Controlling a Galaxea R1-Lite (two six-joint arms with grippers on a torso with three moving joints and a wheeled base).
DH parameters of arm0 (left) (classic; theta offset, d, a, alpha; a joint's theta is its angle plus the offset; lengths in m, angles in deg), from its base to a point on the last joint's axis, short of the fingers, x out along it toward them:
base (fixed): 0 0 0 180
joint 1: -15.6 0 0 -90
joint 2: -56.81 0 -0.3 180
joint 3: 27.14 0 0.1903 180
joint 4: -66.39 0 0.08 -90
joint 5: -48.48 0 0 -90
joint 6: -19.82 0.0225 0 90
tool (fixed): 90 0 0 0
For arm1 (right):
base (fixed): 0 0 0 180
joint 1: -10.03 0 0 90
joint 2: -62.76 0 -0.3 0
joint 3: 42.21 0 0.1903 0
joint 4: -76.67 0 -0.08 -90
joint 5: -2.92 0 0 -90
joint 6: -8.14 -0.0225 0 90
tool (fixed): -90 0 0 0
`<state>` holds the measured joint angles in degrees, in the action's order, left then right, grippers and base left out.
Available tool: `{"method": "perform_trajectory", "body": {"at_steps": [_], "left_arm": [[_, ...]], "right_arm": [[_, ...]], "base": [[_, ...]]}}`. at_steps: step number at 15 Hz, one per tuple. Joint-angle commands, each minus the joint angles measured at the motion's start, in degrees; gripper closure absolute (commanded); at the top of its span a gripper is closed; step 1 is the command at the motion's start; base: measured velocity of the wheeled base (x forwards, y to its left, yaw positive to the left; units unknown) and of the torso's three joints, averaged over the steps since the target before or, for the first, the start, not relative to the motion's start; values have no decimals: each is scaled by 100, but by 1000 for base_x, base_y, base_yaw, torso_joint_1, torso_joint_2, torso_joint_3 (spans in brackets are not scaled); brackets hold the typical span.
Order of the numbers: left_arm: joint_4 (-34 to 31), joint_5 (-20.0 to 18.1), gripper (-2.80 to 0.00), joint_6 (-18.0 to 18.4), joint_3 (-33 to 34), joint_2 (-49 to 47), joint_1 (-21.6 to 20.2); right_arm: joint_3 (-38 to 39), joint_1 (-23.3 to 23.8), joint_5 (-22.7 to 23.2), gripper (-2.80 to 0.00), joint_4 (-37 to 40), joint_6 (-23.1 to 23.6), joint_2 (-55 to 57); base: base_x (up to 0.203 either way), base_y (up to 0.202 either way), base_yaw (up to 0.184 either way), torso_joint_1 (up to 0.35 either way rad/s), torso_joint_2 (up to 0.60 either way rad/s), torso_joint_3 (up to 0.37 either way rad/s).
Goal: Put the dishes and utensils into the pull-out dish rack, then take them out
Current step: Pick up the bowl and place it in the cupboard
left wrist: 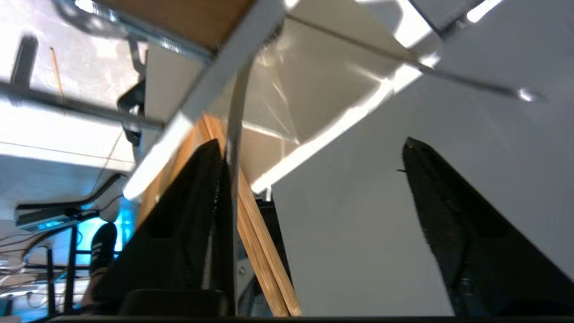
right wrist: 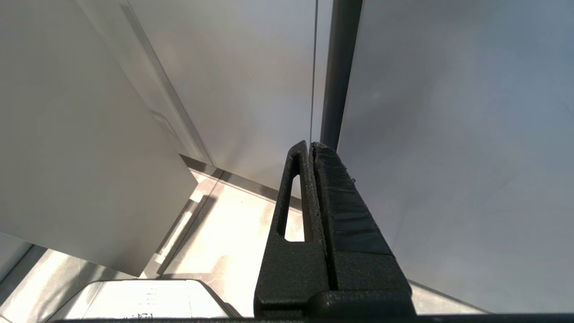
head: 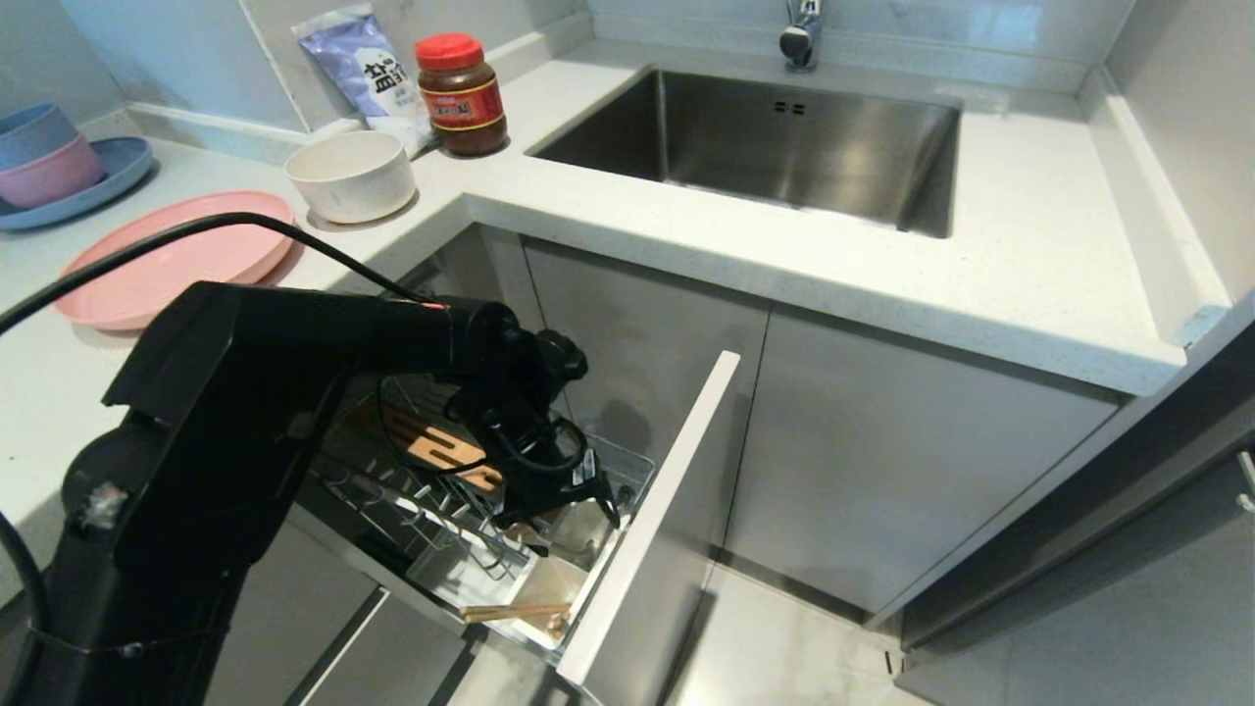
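Now the left gripper (head: 574, 505) is hanging, jaws spread wide and gripping nothing, low in the rack (head: 627, 466) at lower centre of the head view, over the caddy (head: 549, 579). In its wrist view the fork (left wrist: 233, 134) is standing just against one finger (left wrist: 197, 202), its long axis running up along the finger, with the chopsticks (left wrist: 260, 242) slanting just behind. The plate (head: 167, 260) and bowl (head: 351, 175) are sitting upper left on the counter (head: 882, 265), nearer this arm. The right gripper (right wrist: 311, 154) is resting closed, parked by the cabinets.
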<state>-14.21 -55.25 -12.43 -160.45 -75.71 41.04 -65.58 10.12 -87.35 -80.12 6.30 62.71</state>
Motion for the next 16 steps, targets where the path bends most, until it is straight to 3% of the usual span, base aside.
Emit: {"method": "perform_trajectory", "body": {"at_steps": [1, 15, 16], "left_arm": [[-88, -19, -280, -29, 0, 144, 78], [-403, -8, -280, -391, 38, 934, 272], [-403, -7, 0, -397, 44, 967, 278]], "right_arm": [[0, -1, 0, 0, -2, 0, -13], [7, -1, 0, 0, -2, 0, -16], [1, -1, 0, 0, -2, 0, -17]], "base": [[0, 0, 0, 0, 0, 0], [0, 0, 0, 0, 0, 0], [0, 0, 0, 0, 0, 0]]}}
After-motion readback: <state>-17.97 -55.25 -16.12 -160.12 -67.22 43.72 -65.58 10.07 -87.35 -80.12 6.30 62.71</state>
